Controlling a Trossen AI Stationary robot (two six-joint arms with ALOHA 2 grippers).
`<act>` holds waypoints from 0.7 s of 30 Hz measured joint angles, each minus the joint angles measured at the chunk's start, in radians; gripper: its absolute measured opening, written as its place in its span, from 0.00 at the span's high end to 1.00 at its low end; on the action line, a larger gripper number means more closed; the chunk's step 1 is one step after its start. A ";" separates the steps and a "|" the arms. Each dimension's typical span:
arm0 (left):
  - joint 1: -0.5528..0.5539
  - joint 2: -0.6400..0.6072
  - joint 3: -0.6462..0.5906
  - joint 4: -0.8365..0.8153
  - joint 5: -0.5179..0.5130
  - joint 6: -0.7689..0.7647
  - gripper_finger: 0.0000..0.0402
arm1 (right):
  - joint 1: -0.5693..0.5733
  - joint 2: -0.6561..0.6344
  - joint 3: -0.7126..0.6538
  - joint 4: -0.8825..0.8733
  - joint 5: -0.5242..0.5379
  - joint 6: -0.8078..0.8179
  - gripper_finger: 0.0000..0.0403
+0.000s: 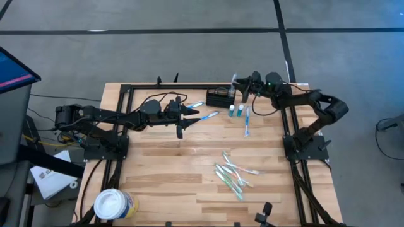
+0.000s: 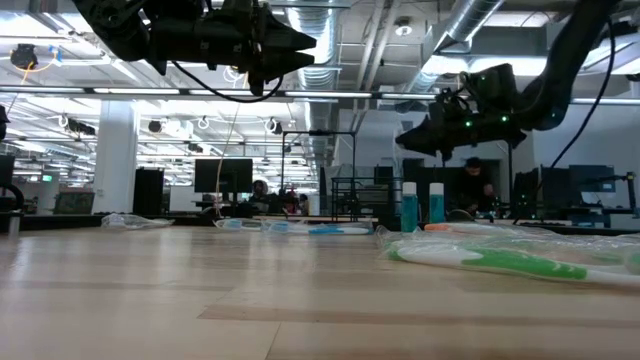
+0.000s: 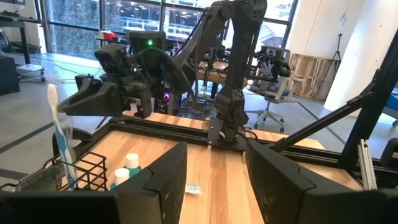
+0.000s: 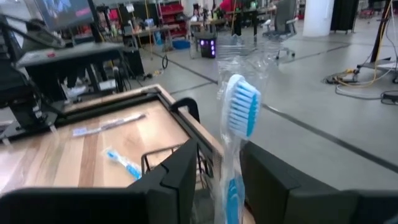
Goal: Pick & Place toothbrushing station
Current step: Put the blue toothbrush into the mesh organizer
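Note:
The black wire-mesh caddy (image 1: 219, 98) stands at the far middle of the table; it also shows in the left wrist view (image 3: 78, 171). My right gripper (image 1: 240, 85) hovers just right of and above it, part open around a blue-and-white toothbrush in a clear wrapper (image 4: 236, 118). The brush stands nearly upright with its head up (image 3: 55, 99). Its lower end reaches down into the caddy. My left gripper (image 1: 188, 120) is open and empty, above the table left of the caddy, and points toward it. My right gripper has the wrapped toothbrush's handle (image 4: 227, 186) between its two fingers, below the head. The fingers come nearly level from the table's right and lie across the brush. The brush stands upright, head above the fingers, lower end down in the caddy (image 3: 65, 177).
Two small white-capped tubes (image 1: 235, 111) stand right of the caddy. Loose toothbrushes lie near it (image 1: 247, 123) (image 1: 208, 115), and a pile of green ones (image 1: 232, 176) lies near the front right. A round white tub (image 1: 113, 205) sits at the front left corner.

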 joint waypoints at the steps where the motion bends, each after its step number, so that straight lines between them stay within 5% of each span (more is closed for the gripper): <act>1: 0.000 0.000 0.000 0.000 0.000 0.000 0.61 | 0.000 -0.008 0.000 -0.022 0.000 -0.012 0.72; 21: 0.000 0.000 0.000 0.000 0.000 0.000 0.61 | -0.008 -0.026 0.000 -0.099 -0.023 -0.067 0.72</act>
